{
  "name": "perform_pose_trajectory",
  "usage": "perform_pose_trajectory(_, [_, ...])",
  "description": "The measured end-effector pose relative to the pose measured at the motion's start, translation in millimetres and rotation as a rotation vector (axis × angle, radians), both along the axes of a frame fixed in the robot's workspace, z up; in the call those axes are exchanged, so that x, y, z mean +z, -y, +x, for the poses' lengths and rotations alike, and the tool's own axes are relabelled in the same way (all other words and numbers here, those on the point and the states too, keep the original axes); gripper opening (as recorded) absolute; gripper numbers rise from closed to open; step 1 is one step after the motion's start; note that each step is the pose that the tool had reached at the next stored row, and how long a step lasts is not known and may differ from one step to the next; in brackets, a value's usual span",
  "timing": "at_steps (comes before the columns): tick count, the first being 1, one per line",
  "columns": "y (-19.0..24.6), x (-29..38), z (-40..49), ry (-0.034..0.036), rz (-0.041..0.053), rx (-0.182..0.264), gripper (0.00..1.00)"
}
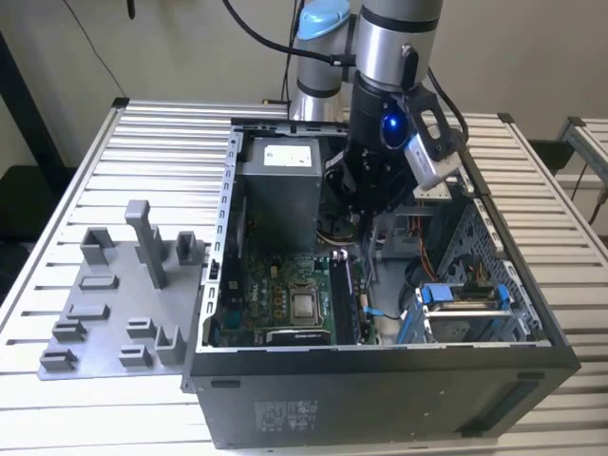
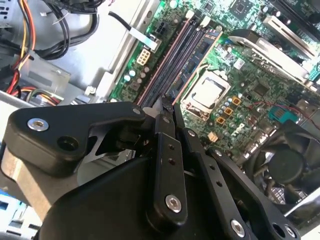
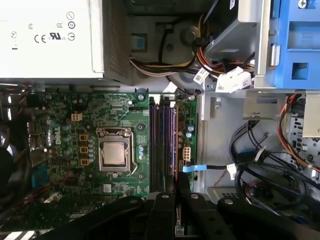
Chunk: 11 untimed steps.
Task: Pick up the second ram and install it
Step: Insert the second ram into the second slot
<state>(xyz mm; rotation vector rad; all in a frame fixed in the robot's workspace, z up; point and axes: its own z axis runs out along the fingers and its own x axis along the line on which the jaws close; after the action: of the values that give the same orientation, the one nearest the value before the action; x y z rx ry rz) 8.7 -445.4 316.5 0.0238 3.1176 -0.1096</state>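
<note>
Inside the open case (image 1: 532, 332), gripper (image 2: 167, 107) above memory slots (image 3: 162, 145) (walls close).

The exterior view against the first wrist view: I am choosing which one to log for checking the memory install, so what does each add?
The exterior view alone gives the whole computer case on the slatted table, the grey holder tray beside it, and the arm reaching in.

The first wrist view alone looks straight down on the memory slots, the blue cable tie and the blue drive bracket.

Both show the motherboard, processor socket, power supply and gripper.
</note>
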Motion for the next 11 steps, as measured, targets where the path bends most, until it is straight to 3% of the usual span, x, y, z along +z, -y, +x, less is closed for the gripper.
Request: perform_pose_trajectory(11, [0.4, -19.9, -6.0, 0.0002, -0.0021, 0.000, 0.14])
